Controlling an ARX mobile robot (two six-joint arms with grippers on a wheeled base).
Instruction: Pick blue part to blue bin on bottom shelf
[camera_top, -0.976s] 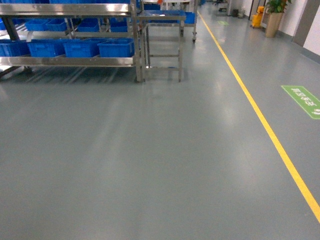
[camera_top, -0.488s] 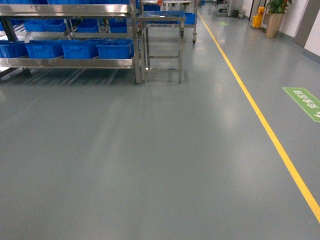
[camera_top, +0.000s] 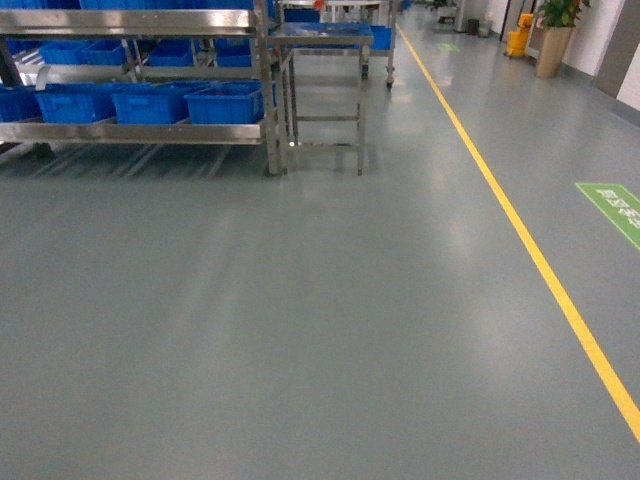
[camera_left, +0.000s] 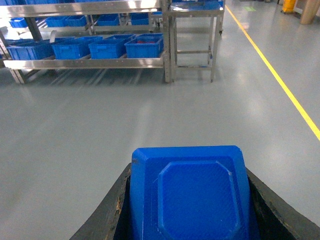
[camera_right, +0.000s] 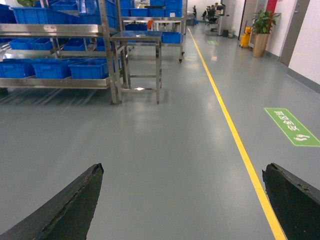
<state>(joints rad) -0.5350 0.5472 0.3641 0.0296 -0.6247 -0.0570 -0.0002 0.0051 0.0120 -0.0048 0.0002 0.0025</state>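
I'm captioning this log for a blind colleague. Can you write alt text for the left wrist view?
The left end effector grips a blue part between its dark fingers, filling the lower frame. Beyond bare grey floor, a steel rack's bottom shelf holds a row of blue bins, with a small steel table to its right and a yellow floor line.

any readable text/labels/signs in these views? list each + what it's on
Green floor sign: white characters and a small symbol, too blurred to read in the right wrist view; cut off at the frame edge in the head view.
Second green floor marking far down the aisle: too small to read.
Blue bins, blue part, steel rack: no visible text.
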